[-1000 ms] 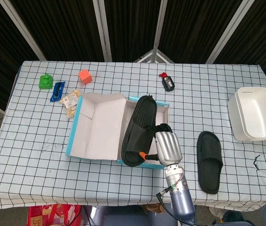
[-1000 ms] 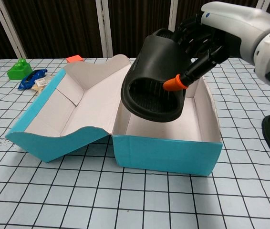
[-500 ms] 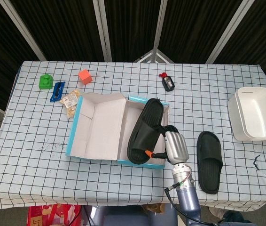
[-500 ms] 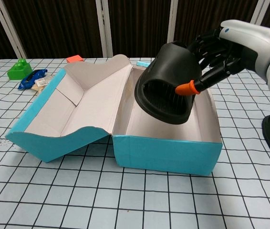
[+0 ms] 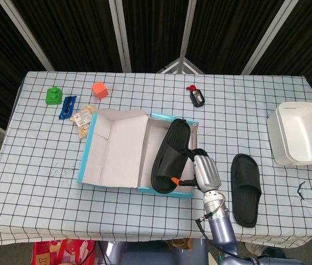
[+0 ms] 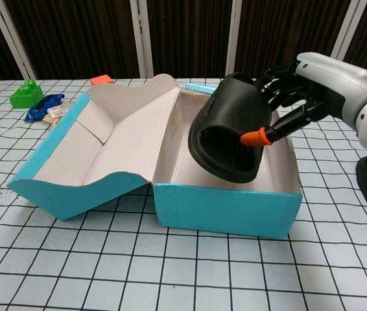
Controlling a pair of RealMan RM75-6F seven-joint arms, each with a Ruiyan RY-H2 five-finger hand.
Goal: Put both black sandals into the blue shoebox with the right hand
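— What has your right robot hand (image 6: 300,97) got?

— My right robot hand is clamped on one black sandal (image 6: 229,129), fingers wrapped over its strap, an orange fingertip (image 6: 253,137) showing at the sandal's near edge. I hold it tilted over the right half of the blue shoebox (image 6: 225,207), its lower end still above the walls.

— And the other sandal?

— The second black sandal (image 5: 245,189) lies flat on the checked table (image 5: 35,187), just right of the shoebox and of my arm.

— The lid?

— The open lid (image 6: 73,162) folds out to the left, white inside.

— Your left robot hand?

— Neither view shows it.

— Anything else out there?

— A white bin (image 5: 299,133) at the far right edge; a green block (image 5: 53,95), an orange block (image 5: 99,89) and a blue toy (image 5: 67,107) at the far left.
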